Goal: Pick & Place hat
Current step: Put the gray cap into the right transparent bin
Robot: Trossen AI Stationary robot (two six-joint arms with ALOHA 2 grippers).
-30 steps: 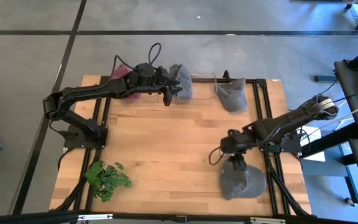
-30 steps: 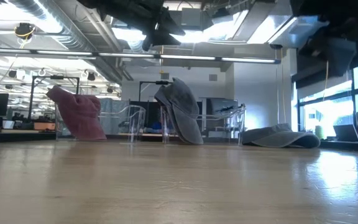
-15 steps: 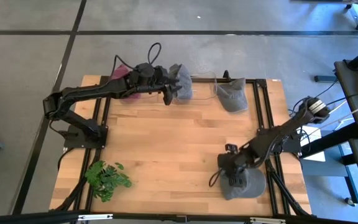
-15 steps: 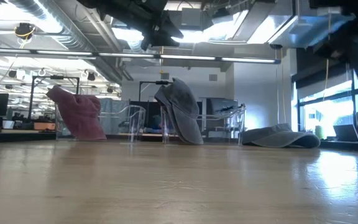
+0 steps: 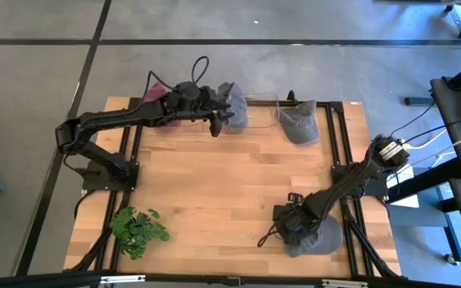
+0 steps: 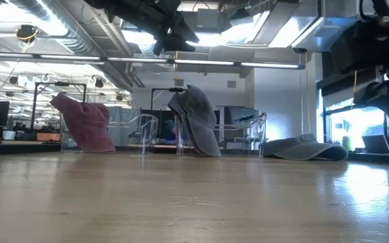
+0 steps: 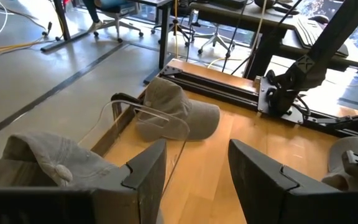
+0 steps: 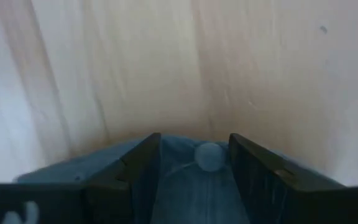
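The right arm has swung down and toward the front edge of the desk over the last second, and its right gripper now sits low over the grey hat lying at the front right corner. Through the right wrist view the fingers stand apart, straddling the hat's crown button, with nothing pinched between them yet. So I'd call this the reach for the pick, nearly finished. What it seems to need next is a last short drop onto the fabric and a firm close on the crown, then a lift.

The left gripper waits at the back of the desk, spread open with nothing in it, just beside the grey cap on a clear stand. Another grey cap lies flat farther along the back, and a dark red one hangs on the other side.
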